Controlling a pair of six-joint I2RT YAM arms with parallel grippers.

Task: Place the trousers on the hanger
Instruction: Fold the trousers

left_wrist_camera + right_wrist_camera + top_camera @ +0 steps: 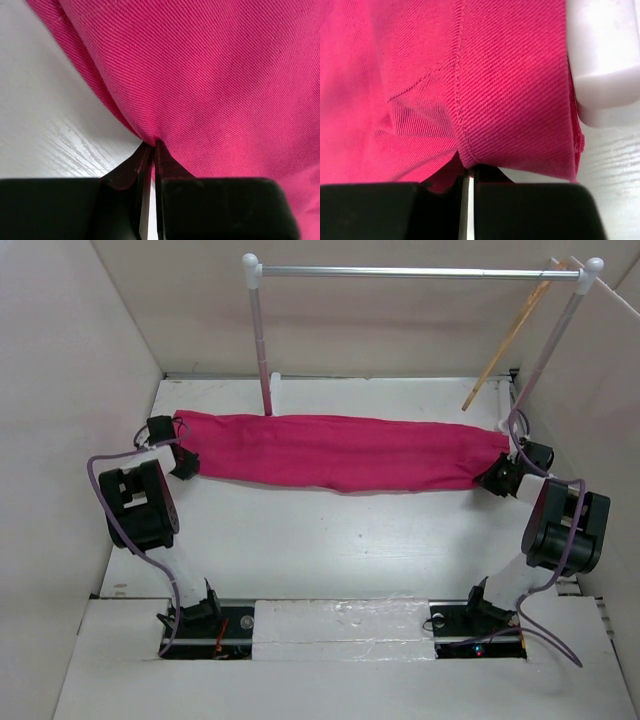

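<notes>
The trousers (225,85) spill past the edges of both wrist views, so their full length can't be seen there. From above, the hanger (506,340) shows nearly edge-on by the rail (420,273); its hook is too thin to make out.

Top view: above and behind, facing down across the white bench (300,550). Both wrist views: close-up on the bright magenta-pink fabric trousers (340,450), shared by all.
</notes>
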